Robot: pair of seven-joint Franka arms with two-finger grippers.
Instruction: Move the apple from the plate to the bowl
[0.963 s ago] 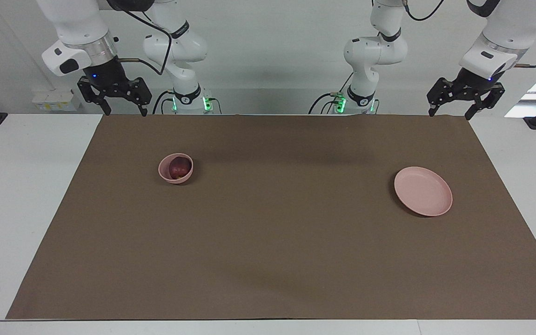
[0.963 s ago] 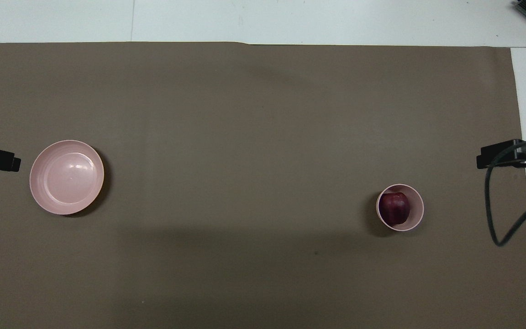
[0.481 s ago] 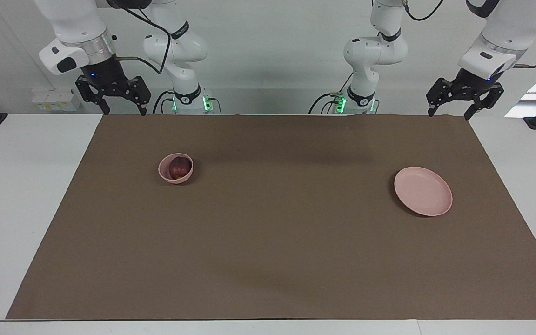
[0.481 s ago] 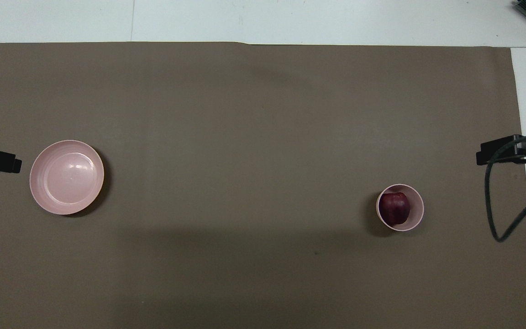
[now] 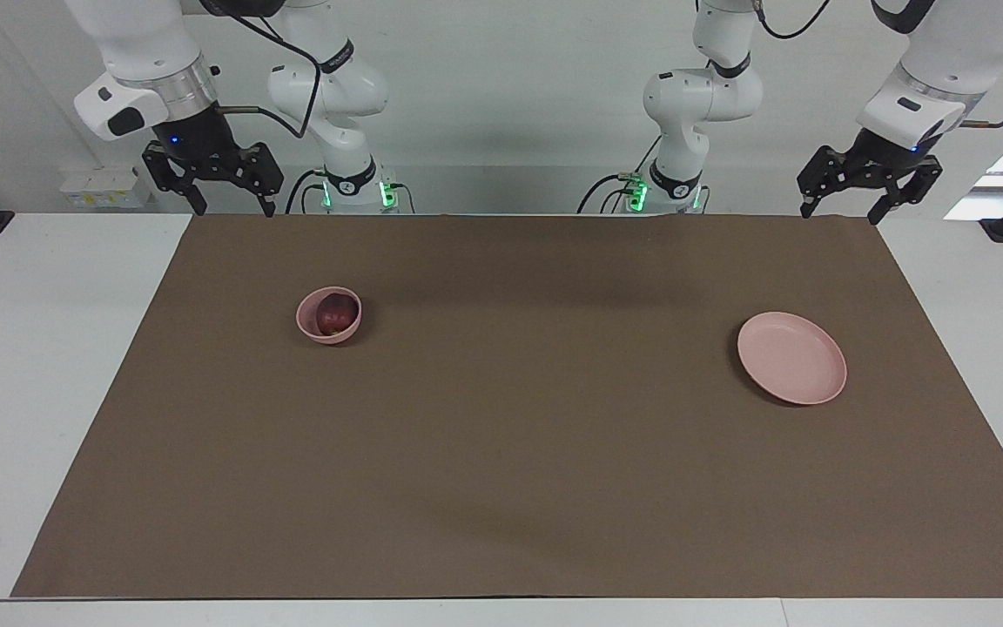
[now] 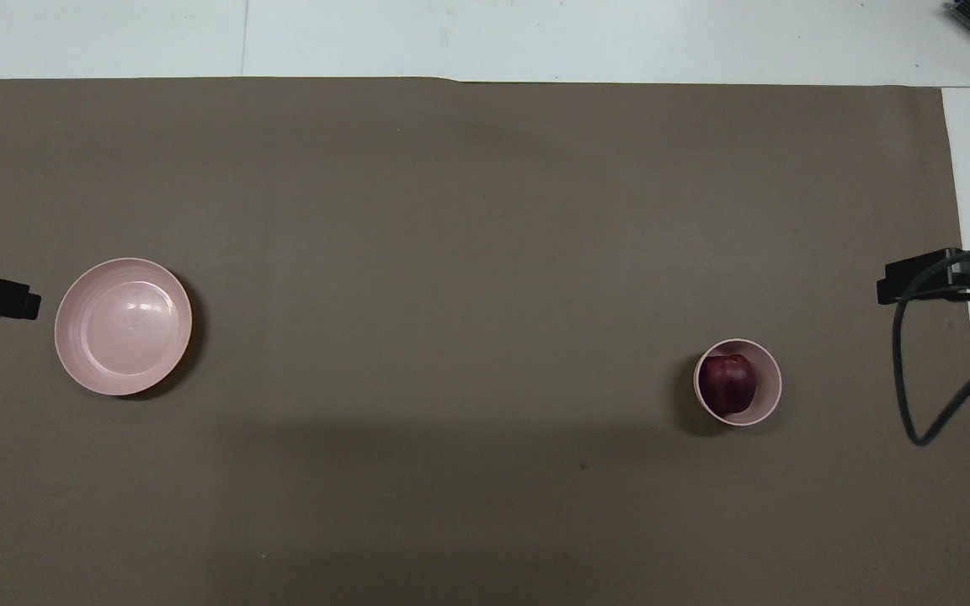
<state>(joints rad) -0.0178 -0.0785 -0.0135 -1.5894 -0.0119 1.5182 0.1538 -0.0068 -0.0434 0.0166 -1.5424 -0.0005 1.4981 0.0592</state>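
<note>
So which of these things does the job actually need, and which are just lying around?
Part of the job:
- apple, already sitting in the bowl
- plate, bare, toward the left arm's end
- left gripper and right gripper, both open and raised at the table's corners by the robots

Just there:
- brown mat under everything

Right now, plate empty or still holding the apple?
Empty. The plate shows only bare pink surface; the apple sits inside the bowl.
</note>
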